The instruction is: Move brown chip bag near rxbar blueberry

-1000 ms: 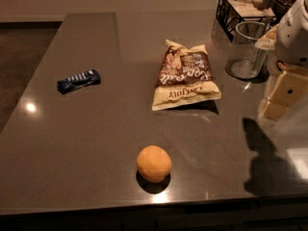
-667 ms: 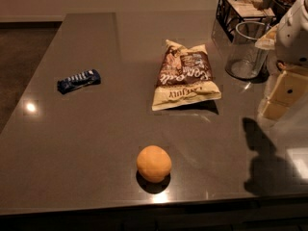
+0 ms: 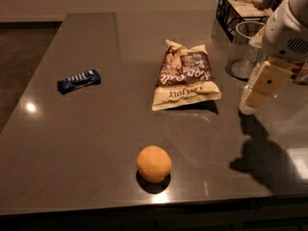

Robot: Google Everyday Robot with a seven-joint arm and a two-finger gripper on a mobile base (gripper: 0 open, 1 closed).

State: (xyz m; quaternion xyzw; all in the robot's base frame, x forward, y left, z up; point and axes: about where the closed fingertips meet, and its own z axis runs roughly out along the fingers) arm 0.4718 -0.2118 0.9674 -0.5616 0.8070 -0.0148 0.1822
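Foil of the brown chip bag (image 3: 185, 76) may slip from the gripper (image 3: 251, 99), right of it, which is fully open and not holding it.

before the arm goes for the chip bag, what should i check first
1. The brown chip bag lies uncovered on the counter: ok.
2. The rxbar blueberry is in view, left of the bag and apart from it: ok.
3. The orange sits toward the front edge, off the line from bag to bar: ok.
4. The claw is at the bag: not ok; it hangs to the bag's right, not touching it.
5. Clearance between the claw and the clear glass behind it: cannot tell.
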